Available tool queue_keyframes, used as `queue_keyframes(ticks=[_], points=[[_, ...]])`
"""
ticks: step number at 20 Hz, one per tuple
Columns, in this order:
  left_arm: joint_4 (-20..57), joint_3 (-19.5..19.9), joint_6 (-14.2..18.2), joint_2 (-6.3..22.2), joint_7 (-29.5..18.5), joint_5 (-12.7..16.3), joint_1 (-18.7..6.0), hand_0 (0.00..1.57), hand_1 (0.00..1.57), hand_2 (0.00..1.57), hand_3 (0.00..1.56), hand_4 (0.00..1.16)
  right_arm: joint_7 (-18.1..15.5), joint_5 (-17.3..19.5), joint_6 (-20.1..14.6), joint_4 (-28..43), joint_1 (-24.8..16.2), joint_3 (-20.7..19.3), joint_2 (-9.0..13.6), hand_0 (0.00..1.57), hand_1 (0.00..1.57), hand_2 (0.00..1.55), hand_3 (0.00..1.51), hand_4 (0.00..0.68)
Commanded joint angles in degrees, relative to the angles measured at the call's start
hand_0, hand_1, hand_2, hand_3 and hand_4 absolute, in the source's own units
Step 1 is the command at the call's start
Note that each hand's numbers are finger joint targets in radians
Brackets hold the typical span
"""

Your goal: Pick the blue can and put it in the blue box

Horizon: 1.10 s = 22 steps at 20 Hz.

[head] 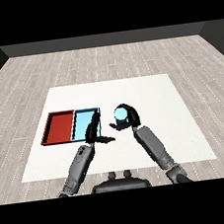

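Curling round one blue can [120, 115], right hand [131, 115]; left hand [94, 132] relaxed beside two trays [73, 139].

One blue can [120, 115] sits at the frame's centre, two trays lie centre-left, one red tray [50, 129] and one light blue tray [80, 124], and two hands show.

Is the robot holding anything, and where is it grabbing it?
The right hand curls round the side of the blue can. The left hand holds nothing.
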<state>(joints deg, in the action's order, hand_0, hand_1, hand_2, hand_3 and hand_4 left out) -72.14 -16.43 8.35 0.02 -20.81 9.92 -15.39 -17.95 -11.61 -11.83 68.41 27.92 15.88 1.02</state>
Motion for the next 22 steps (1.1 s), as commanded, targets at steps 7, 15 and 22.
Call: queue_keyframes(ticks=[7,15,22], points=[[4.6,-0.6,2.3,0.0,4.1,0.2,-4.4,0.0,0.0,0.0,0.0,0.0,-1.9,-1.6,-0.7,-0.7,1.5,3.2,-1.0,1.4,1.4,1.44,1.4,0.669],[10.7,-6.2,5.2,0.0,-0.3,5.3,-7.5,0.0,0.0,0.0,0.0,0.0,0.4,0.4,3.1,3.7,-0.4,1.5,-1.0,1.4,1.4,1.46,1.42,0.681],[20.2,-9.8,5.2,0.0,-7.4,12.8,-12.4,0.0,0.0,0.0,0.0,0.0,-1.1,0.1,0.0,3.1,-0.1,5.6,-1.0,1.39,1.39,1.43,1.39,0.651]])
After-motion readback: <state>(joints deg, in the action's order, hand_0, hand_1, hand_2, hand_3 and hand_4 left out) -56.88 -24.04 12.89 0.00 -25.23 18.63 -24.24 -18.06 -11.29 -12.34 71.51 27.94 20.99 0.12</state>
